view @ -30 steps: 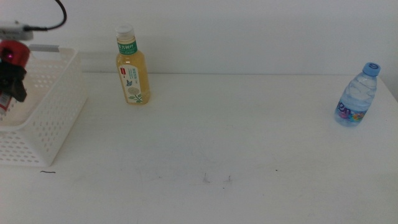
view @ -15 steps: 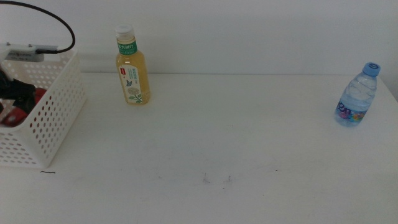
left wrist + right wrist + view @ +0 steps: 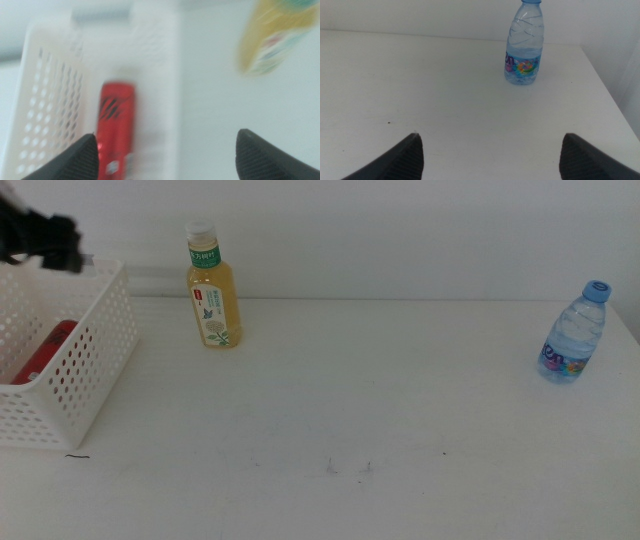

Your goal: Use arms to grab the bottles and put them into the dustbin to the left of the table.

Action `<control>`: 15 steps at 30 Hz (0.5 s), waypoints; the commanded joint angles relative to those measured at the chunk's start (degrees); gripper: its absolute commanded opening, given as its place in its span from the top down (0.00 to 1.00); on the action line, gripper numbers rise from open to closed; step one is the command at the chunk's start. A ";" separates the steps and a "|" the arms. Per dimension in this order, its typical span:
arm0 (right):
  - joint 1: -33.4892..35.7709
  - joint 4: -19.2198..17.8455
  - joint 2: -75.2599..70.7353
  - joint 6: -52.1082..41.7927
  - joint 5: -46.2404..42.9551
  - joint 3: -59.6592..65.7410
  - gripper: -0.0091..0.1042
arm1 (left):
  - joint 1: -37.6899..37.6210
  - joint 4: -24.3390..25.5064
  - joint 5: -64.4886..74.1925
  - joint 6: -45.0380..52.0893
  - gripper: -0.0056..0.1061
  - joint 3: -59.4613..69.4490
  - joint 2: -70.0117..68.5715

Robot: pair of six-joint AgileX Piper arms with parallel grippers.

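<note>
One of three items is binned, judging by how things lie.

Middle view: red drink can (image 3: pixel 42 350) lies on its side inside the white perforated plastic basket (image 3: pixel 95 370) at the table's left edge. Yellow-tea bottle with white cap and green-white label (image 3: pixel 212 285) stands upright on the plain white tabletop (image 3: pixel 380 400), just beside the basket's far right corner, not touching it. Clear water bottle with blue cap (image 3: pixel 574 333) stands upright near the right edge, well apart from everything else. Left gripper (image 3: pixel 45 235) shows as a dark blur above the basket's far rim, holding nothing I can see. Right arm is out of this view.

Left wrist view: motion-blurred. Left gripper's jaws (image 3: pixel 165 155) stand wide apart and empty; between them the red can (image 3: pixel 115 127) rests on the basket floor, basket wall (image 3: pixel 47 110) alongside it, tea bottle (image 3: pixel 270 40) off to the side on the table.

Right wrist view: right gripper (image 3: pixel 490 152) waits low over the table with jaws spread and empty, facing the water bottle (image 3: pixel 524 42), which is upright and some way ahead.

Left to do, in my estimate: tea bottle and water bottle, both untouched on the table. Tea bottle is closest to the left arm; water bottle sits squarely in front of the right gripper but is far from the basket, so it's the longer carry.
</note>
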 commanded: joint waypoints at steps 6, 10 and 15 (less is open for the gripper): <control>-0.32 -0.26 -0.27 -0.34 -0.93 0.18 0.11 | -13.16 2.83 -24.11 -11.39 0.11 25.30 -21.68; -0.32 -0.26 -0.27 -0.34 -0.93 0.18 0.11 | -18.33 2.83 -41.62 -12.52 0.11 41.20 -28.42; -0.32 -0.26 -0.27 -0.34 -0.93 0.18 0.11 | -21.51 1.52 -76.83 -12.52 0.11 64.84 -28.15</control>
